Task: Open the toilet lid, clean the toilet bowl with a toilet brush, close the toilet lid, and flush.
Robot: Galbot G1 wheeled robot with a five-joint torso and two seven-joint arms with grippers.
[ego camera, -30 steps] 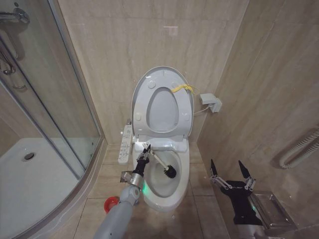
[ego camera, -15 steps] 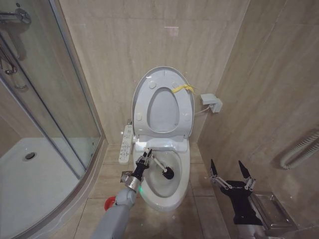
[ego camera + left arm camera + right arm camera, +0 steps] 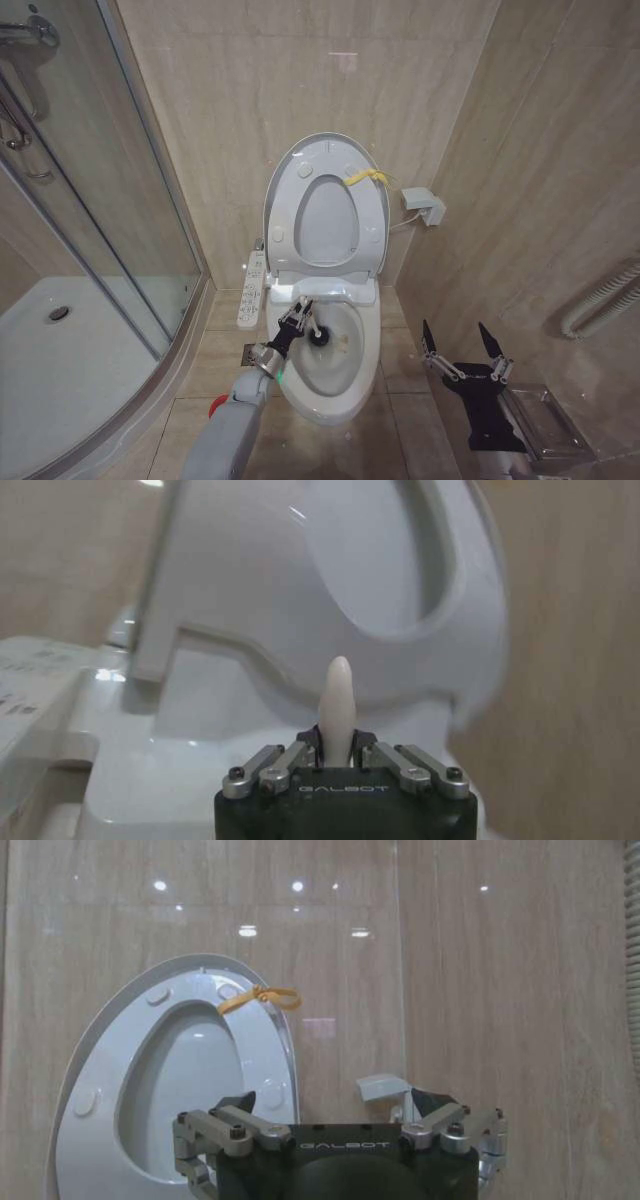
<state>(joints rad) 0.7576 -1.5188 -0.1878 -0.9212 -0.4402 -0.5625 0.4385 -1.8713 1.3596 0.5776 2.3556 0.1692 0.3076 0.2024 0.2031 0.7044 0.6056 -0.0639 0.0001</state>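
The toilet lid (image 3: 325, 165) stands raised against the back wall, a yellow strip (image 3: 365, 178) tied at its edge, with the seat ring (image 3: 372, 232) lifted against it. Below, the white toilet bowl (image 3: 345, 385) lies uncovered. My left gripper (image 3: 297, 323) is over the bowl's left rim, shut on the toilet brush handle (image 3: 340, 697). The dark bristle head (image 3: 319, 335) is down inside the bowl near its back. The right gripper (image 3: 465, 345) hangs open and idle by the right wall, facing the lid (image 3: 110, 1065) and strip (image 3: 258, 997).
A glass shower screen (image 3: 110, 200) and a white shower tray (image 3: 60, 360) fill the left. A control panel (image 3: 252, 290) lies beside the toilet, with a red holder cup (image 3: 217, 405) on the floor. A white box (image 3: 424, 206) sits on the right wall.
The brush head has swept from the bowl's middle-right toward its back left. My left gripper shifted slightly lower over the rim. The right arm has stayed still.
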